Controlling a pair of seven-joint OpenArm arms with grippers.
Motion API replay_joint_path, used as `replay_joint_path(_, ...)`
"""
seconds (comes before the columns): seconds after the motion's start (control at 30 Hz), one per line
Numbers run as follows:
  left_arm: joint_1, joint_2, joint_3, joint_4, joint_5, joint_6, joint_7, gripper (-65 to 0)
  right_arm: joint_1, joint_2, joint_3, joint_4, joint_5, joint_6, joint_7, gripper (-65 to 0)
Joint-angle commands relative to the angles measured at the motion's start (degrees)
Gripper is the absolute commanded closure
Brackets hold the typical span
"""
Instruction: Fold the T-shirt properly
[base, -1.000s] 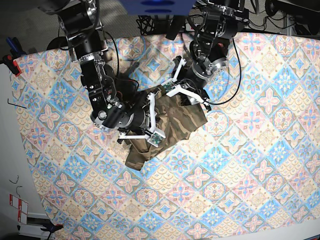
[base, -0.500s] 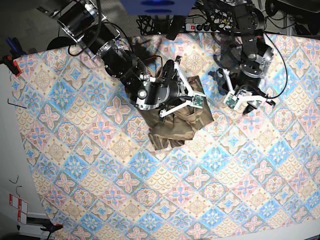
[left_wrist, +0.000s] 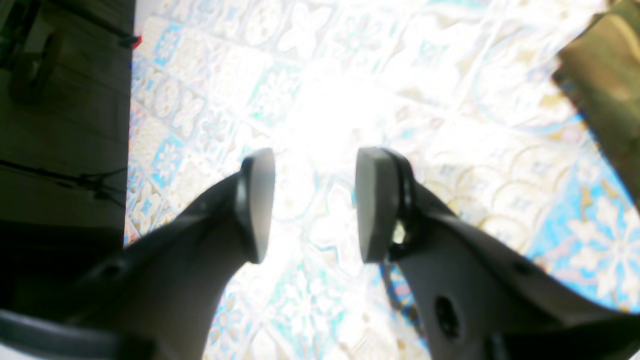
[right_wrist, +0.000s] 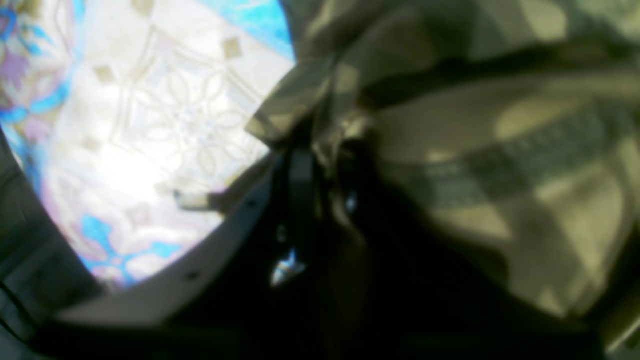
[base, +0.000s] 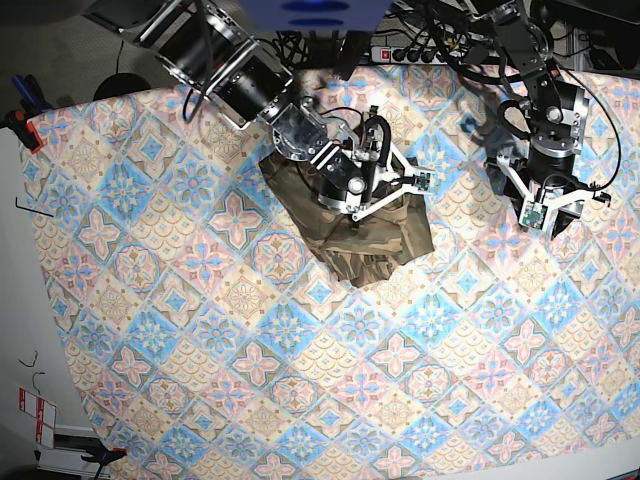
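T-shirt (base: 365, 235) cloth is bunched around my right claw (right_wrist: 320, 165); I can't tell whether it's pinching. Left claw (left_wrist: 312, 205) hangs open and empty, well off to the side. Shirt lies as a compact bundle mid-bench (base: 480, 400); I judge folding nearly done, needing tidying.

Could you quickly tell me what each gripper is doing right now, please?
Left gripper: open, empty, over the tablecloth.
Right gripper: on the T-shirt; grip cannot be told.
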Motion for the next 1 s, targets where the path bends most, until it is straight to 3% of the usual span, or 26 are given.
replay_joint_path(0.0, -0.41, -0.4, -0.12, 0.06, -0.44, 0.48, -0.83, -27.0, 1.07, -0.68, -0.12, -0.03, -0.96, -0.32, 1.41, -12.8)
replay_joint_path(0.23, -0.58, -0.4, -0.12, -1.7, -0.44, 0.48, -0.83, -26.9, 3.88, -0.68, -0.03, 1.2, -2.28, -0.32, 2.03, -44.4)
replay_joint_path(0.33, -0.58, -0.4, -0.12, -2.76, -0.44, 0.48, -0.83, -26.8, 4.94, -0.68, -0.12, 5.33, -2.28, -0.32, 3.52, -50.7)
replay_joint_path(0.57, -0.58, -0.4, -0.03, -5.48, -0.44, 0.48, -0.83, -26.8, 5.03, -0.68, -0.2, 20.01, -2.28, -0.32, 6.07, -48.8)
replay_joint_path(0.77, -1.46, -0.48, -0.03, -8.56, 0.0, 0.48, -0.83, -26.8, 4.94, -0.68, 0.41, 21.77, -2.72, -0.32, 5.99, -44.4)
replay_joint_path(0.83, -1.64, -0.57, -0.03, -9.35, 0.0, 0.48, -0.83, -26.8, 4.94, -0.68, 2.7, 22.12, -5.36, -0.94, 5.28, -41.8)
replay_joint_path(0.97, -1.55, -0.4, 1.55, -9.62, 0.0, 0.48, -0.83, -26.8, 3.88, -0.61, 7.44, 25.99, -14.68, -6.3, 2.29, -29.8)
